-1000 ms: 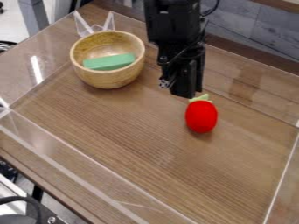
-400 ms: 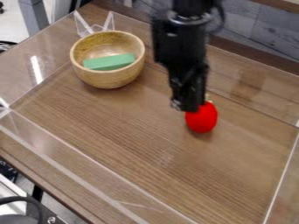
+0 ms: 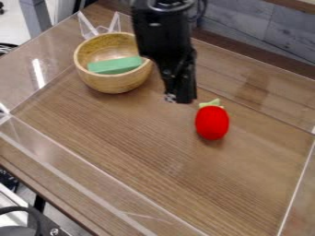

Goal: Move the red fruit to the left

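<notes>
The single camera view looks down at an angle on a brown wood-grain table (image 3: 147, 157) fenced by low clear plastic walls (image 3: 31, 152). Taking the round light wooden bowl (image 3: 113, 63) as the landmark, everything else reads off it. The bowl sits at the upper left of the tabletop, and a flat green item (image 3: 113, 64) lies inside it, on its floor.

The black robot arm (image 3: 164, 32) comes down from the top edge just to the right of the bowl, its body overlapping the bowl's right rim in this view. Its black gripper (image 3: 181, 93) points straight down at the table, to the right of the bowl and a little lower in the picture. The fingers are clenched together with nothing between them; they hold nothing. Whether the tips touch the tabletop cannot be told from this angle.

The small bright red fuzzy fruit toy with a green leafy top (image 3: 213, 122) lies on the bare wood well to the right of the bowl and lower in the picture, past the gripper. It sits just beside the fingertips, to their lower right, apart from them, with its leafy end turned up toward the gripper. It rests free on the table, nearer the right-hand plastic wall than the bowl is.
</notes>
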Controlling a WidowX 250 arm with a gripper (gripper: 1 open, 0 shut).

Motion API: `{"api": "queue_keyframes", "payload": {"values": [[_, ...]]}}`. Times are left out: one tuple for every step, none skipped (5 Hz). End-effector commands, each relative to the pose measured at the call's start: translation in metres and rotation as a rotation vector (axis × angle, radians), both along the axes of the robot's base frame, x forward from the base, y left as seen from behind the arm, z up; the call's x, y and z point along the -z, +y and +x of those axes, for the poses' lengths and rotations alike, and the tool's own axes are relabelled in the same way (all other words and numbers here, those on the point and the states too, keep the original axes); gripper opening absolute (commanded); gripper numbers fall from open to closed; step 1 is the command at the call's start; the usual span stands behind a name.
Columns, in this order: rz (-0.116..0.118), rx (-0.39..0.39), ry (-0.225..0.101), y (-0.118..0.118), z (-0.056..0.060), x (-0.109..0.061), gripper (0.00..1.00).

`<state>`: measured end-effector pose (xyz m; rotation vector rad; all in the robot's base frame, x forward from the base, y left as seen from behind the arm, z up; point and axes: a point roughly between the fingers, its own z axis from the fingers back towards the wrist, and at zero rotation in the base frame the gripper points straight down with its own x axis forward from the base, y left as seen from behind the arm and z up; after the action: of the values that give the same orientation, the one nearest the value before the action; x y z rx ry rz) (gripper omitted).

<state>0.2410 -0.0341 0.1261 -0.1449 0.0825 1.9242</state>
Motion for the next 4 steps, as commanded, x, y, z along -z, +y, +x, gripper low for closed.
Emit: {"api": "queue_keyframes", "payload": {"values": [[-0.003, 0.079, -0.017, -0.007, 0.001, 0.003, 1.00], [-0.001, 0.164, -0.014, -0.009, -0.003, 0.010, 1.00], [0.001, 0.240, -0.012, -0.008, -0.005, 0.009, 0.00], [0.010, 0.263, -0.009, -0.007, -0.003, 0.017, 1.00]]}}
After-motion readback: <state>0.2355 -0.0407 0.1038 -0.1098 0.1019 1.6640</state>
